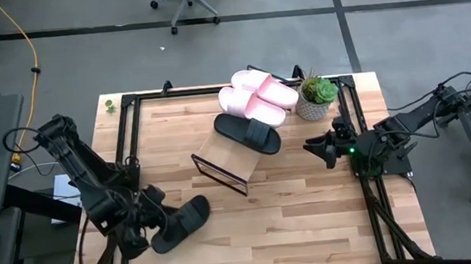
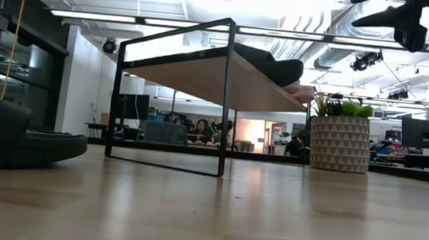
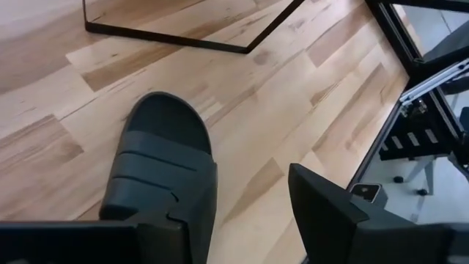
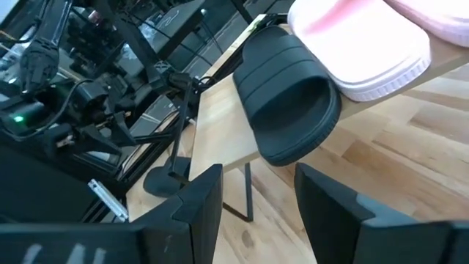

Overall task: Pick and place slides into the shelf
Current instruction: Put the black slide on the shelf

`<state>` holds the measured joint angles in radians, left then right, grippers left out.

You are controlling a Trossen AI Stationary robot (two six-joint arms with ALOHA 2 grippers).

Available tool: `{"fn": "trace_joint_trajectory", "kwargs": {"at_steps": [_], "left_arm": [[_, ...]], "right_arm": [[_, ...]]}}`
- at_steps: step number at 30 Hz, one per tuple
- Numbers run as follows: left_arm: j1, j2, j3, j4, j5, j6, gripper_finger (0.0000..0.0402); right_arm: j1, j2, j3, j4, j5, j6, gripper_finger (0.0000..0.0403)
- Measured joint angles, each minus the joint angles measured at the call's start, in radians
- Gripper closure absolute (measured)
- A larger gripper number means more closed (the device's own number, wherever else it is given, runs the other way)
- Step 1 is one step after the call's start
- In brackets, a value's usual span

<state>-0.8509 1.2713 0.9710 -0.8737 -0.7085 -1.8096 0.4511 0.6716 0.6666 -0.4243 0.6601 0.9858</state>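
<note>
Shelf (image 1: 229, 154) as reference. Nearest, well off its low end toward the table's front-left corner: left gripper (image 1: 146, 219) is still well above the last black slide (image 1: 182, 223), which lies flat on the table (image 1: 312, 203), clear of the shelf frame. In the left wrist view the fingers (image 3: 330, 213) are spread; one sits over the slide's (image 3: 165, 176) strap end, the other is off to the side over bare wood, so it isn't clamped on anything. Low view puts that slide (image 2: 21, 139) on the tabletop just short of the shelf's (image 2: 202, 77) black frame. On the shelf: the other black slide (image 1: 248, 132) sits across the board's upper part, with the two pink slides (image 1: 258, 97) side by side touching at the top end beyond it. Right wrist view has the black one (image 4: 289, 95) overhanging the board edge, pink (image 4: 359, 44) right against it. Potted plant (image 1: 317, 96) stands just beside the pink pair. Right gripper (image 1: 324, 148) hangs in the air off the shelf's right side, near the plant, fingers (image 4: 330, 202) apart, holding nothing.
</note>
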Motion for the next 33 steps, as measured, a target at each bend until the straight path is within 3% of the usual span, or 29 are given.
{"fn": "trace_joint_trajectory", "kwargs": {"at_steps": [8, 18, 25, 28, 33], "left_arm": [[0.0, 0.045, 0.0, -0.018, -0.015, 0.022, 0.0247], [0.0, 0.046, 0.0, -0.029, -0.085, 0.011, 0.024], [0.0, 0.071, 0.0, -0.004, -0.033, 0.007, 0.0224], [0.0, 0.097, 0.0, -0.008, 0.051, 0.134, 0.0223], [0.0, 0.109, 0.0, 0.0, 0.154, 0.505, 0.0228]], "right_arm": [[0.0, 0.0, 0.0, 0.003, -0.013, 0.026, 0.0242], [0.0, 0.0, 0.0, 0.025, 0.065, 0.078, 0.0242], [0.0, 0.001, 0.0, 0.031, 0.075, 0.165, 0.0242], [0.0, 0.001, 0.0, 0.032, 0.077, 0.166, 0.0242], [0.0, 0.001, 0.0, 0.033, 0.088, 0.16, 0.0242]]}}
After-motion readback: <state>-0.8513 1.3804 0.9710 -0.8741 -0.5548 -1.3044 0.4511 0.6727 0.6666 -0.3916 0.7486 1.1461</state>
